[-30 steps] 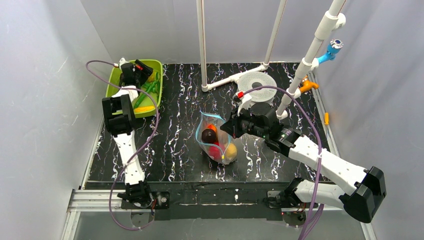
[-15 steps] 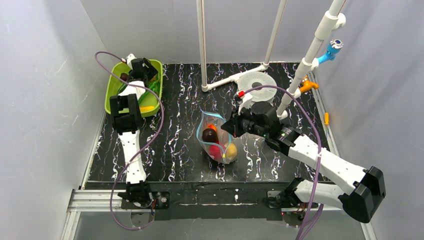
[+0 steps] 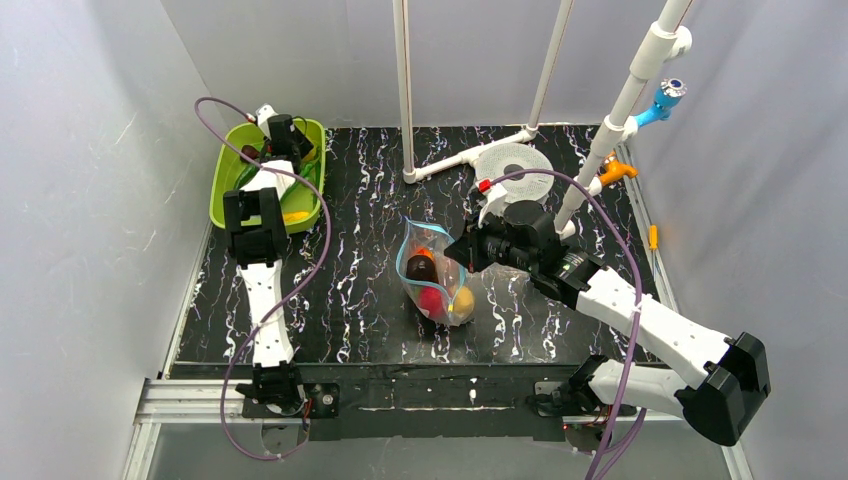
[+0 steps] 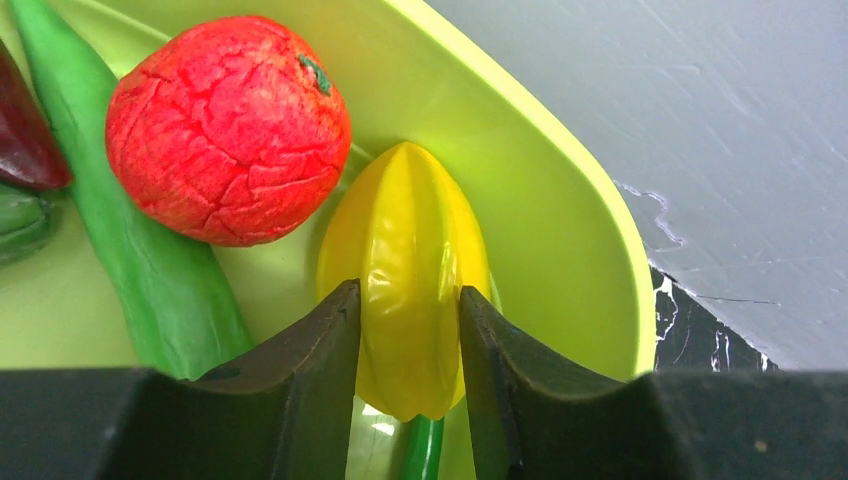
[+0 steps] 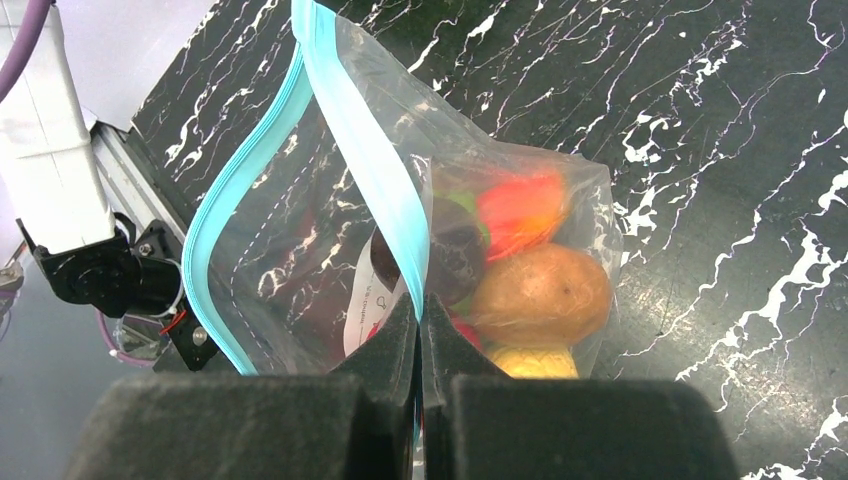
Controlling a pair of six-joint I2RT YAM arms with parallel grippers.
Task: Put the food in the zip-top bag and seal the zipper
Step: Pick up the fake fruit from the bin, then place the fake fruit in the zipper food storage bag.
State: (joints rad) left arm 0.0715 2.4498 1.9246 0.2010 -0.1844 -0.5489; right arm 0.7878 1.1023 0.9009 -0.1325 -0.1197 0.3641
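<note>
Jaws of left gripper point(image 4: 408, 295) clamp yellow fruit point(image 4: 405, 225) on both sides, red fruit point(image 4: 228, 125) at its 10 o'clock, in green tray point(image 4: 560, 200). Right gripper point(image 5: 420, 312) pinches zipper point(image 5: 360, 150) of bag point(image 5: 290, 270); bag sits at table point(image 3: 350, 290) centre, 4 o'clock from tray, food inside.

My left arm point(image 3: 262, 275) stretches far forward, elbow folded, and my left gripper point(image 4: 405, 385) clamps both sides of the yellow fruit point(image 4: 405, 250). My right arm point(image 3: 640, 318) reaches diagonally inward toward the middle; my right gripper point(image 5: 420, 318) is pinched tight on the zipper point(image 5: 365, 165).
</note>
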